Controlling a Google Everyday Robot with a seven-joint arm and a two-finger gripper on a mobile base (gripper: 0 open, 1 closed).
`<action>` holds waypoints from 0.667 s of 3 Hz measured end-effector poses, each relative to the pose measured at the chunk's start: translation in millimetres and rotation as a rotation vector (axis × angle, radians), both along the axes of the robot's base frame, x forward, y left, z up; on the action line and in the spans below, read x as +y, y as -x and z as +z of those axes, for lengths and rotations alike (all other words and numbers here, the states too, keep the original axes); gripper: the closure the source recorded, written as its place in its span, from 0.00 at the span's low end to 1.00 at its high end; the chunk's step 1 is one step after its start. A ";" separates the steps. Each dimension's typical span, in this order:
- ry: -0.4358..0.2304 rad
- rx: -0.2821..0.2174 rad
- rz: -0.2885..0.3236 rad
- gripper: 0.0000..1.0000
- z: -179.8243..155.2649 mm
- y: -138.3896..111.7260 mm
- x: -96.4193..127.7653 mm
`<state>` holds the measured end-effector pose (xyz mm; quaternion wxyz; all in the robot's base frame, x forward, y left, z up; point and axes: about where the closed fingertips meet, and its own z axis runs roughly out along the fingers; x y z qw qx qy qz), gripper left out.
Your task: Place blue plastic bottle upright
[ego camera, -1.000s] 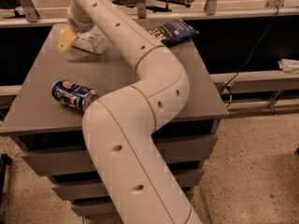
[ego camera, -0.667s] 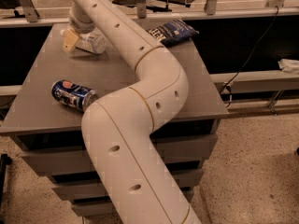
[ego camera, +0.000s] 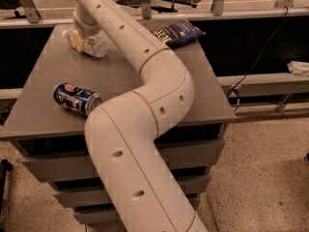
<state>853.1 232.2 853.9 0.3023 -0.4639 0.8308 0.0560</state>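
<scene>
The blue plastic bottle [ego camera: 96,46] is clear and lies on its side at the far left of the grey table [ego camera: 203,95]. My gripper [ego camera: 77,38] is at the end of the white arm, right at the bottle's left end and partly covering it. I cannot tell whether it touches or holds the bottle. The bottle's cap is hidden.
A blue soda can [ego camera: 76,98] lies on its side at the table's front left. A dark blue snack bag [ego camera: 179,33] lies at the back right. My arm [ego camera: 145,105] crosses the middle of the table. A rail and a dark gap run behind the table.
My gripper has shifted slightly to the right, closer onto the bottle's left end. The bottle, can and bag have not moved.
</scene>
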 end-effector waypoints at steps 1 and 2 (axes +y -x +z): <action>-0.007 -0.017 0.000 0.86 14.3 0.4 -6.9; -0.063 -0.086 -0.005 1.00 56.2 -3.4 -31.3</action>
